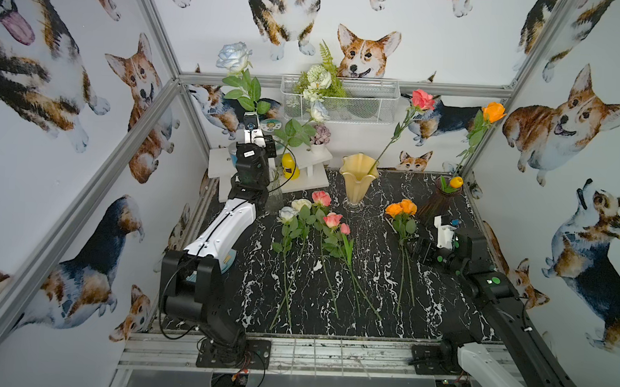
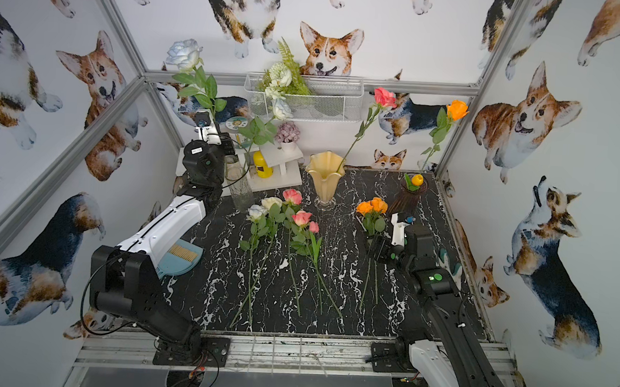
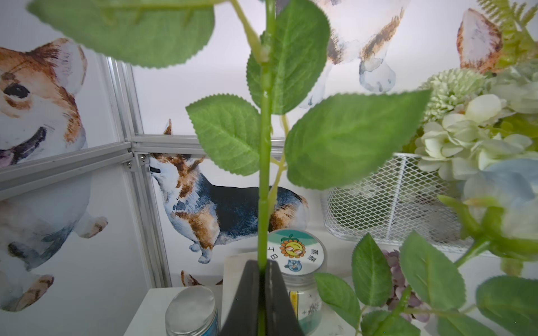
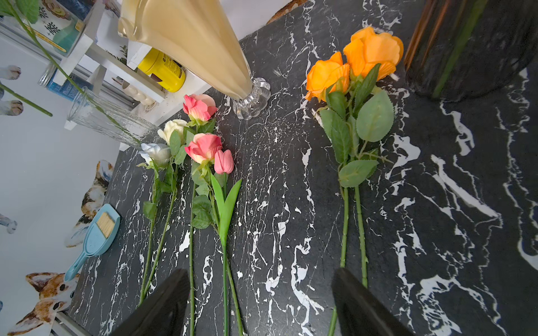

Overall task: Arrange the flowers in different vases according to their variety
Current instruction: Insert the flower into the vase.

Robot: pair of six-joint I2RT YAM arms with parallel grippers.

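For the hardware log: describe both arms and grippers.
The left arm and right arm have black joint housings and white shell links; black cable loops along the left. A green dot marks the right. The left gripper and right gripper have dark tapering fingers.

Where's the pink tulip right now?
In a top view the pink tulip lies on the table, beside a pink rose, left of the orange roses.

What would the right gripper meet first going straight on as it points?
Likely bare marble tabletop between the pink tulip and the orange roses, short of the cream vase; depth unclear.
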